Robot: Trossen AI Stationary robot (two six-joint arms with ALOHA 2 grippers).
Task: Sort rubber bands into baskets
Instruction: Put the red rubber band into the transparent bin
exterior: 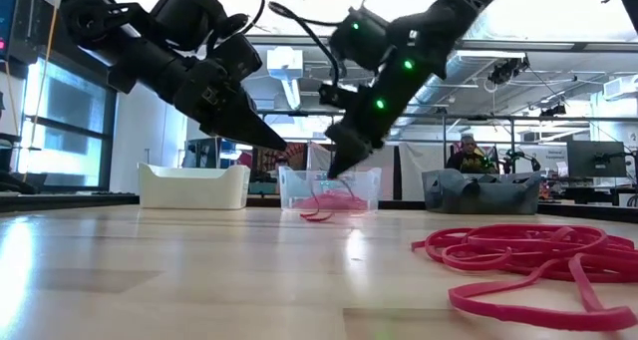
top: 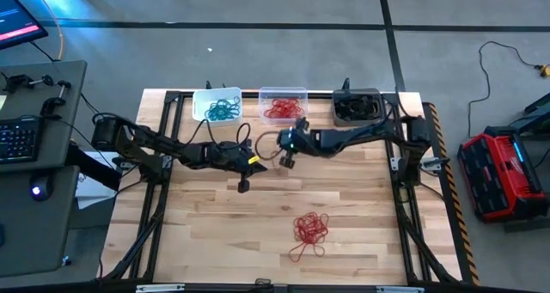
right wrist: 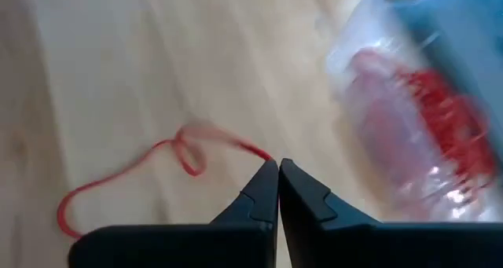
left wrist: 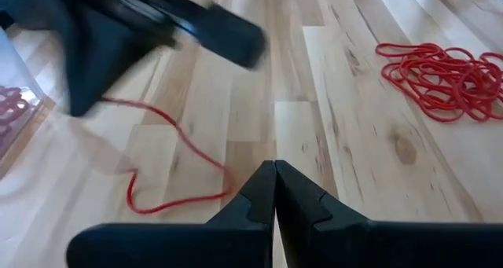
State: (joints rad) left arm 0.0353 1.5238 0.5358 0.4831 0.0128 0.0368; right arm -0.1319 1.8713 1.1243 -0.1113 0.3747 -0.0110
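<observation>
Wooden bench (top: 344, 241) with three baskets in a row along the far edge: white basket (top: 216, 104) holds teal rubber bands (top: 223, 112), clear basket (top: 283, 103) holds red rubber bands (top: 280, 111), dark grey basket (top: 357, 105) holds dark bands, hard to tell apart from the tub

Pile of red rubber bands (top: 309, 229) lies loose on the near middle of the bench, well apart from the baskets; in low view it shows close to the camera on the right (exterior: 518, 255)

Right gripper (top: 286, 162) sits just in front of the clear basket, fingers clenched on a single red band (right wrist: 149, 174); right wrist view shows the band's end pinched at the fingertips, the rest of it looping over the wood, clear basket (right wrist: 424, 111) beside it

Left gripper (top: 244, 186) is near the bench middle, just beside the right one, fingers clenched tight with nothing between them (left wrist: 275, 193); left wrist view shows the same single band (left wrist: 181, 181) on the wood ahead of it and the loose pile (left wrist: 444, 79) farther off

A person shows in the room behind the bench in low view
</observation>
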